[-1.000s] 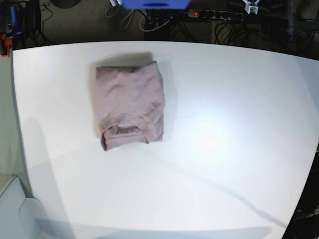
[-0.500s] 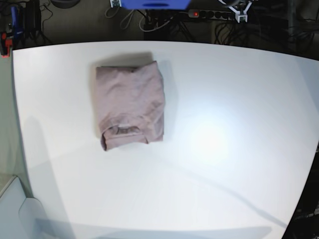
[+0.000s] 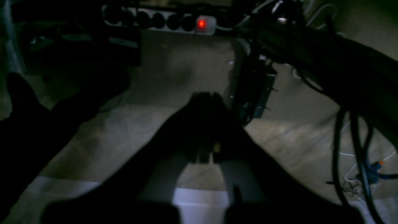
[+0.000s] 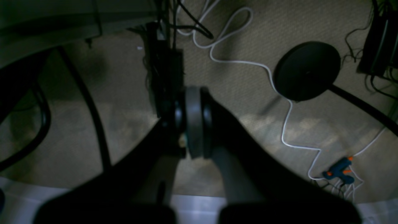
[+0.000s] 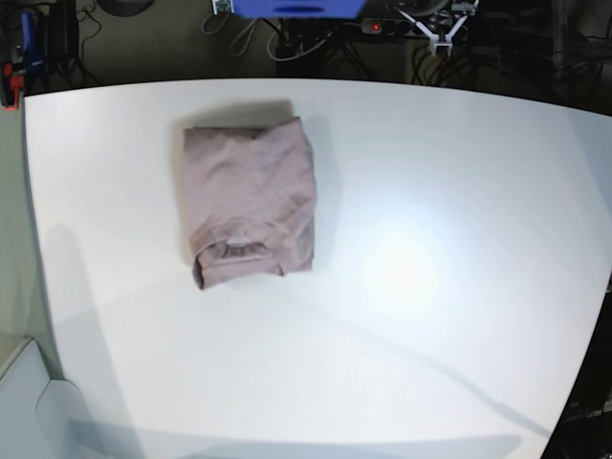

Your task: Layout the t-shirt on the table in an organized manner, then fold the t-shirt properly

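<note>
Both tools hang beyond the worktop's point(image 5: 459, 287) far edge, over the floor: left tool point(image 3: 203, 102) clenched, right tool point(image 4: 191, 121) clenched, both empty. The t-shirt point(image 5: 249, 201) lies folded well away from them, bare worktop all around.

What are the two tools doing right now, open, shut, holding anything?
Left tool: shut, holding nothing.
Right tool: shut, holding nothing.
The t-shirt lies folded on the table.
</note>
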{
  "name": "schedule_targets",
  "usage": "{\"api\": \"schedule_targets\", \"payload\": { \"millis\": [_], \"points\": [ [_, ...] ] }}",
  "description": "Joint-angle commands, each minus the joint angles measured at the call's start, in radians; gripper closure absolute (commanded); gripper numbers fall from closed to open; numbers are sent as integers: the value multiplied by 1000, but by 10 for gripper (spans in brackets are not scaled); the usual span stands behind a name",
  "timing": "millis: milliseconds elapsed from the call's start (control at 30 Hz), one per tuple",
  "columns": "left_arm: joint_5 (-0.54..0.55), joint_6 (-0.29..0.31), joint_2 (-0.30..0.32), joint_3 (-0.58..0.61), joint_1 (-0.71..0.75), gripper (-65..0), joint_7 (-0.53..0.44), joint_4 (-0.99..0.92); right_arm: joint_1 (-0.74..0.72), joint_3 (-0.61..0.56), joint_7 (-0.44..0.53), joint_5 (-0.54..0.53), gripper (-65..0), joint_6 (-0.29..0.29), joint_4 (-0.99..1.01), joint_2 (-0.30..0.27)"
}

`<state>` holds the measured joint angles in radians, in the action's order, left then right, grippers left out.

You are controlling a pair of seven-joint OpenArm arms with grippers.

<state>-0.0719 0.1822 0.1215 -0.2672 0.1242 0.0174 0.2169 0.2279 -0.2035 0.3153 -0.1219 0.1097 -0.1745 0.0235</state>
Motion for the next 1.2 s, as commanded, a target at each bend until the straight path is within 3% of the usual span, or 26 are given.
{"api": "schedule_targets", "payload": {
  "millis": [0, 1167],
  "points": [
    [5, -3, 2, -1, 4, 0, -4, 2, -15, 9, 37, -45, 0, 81, -7, -56],
    [7, -3, -46, -2, 36, 0, -4, 2, 26, 3, 37, -40, 0, 72, -13, -115]
  ]
}}
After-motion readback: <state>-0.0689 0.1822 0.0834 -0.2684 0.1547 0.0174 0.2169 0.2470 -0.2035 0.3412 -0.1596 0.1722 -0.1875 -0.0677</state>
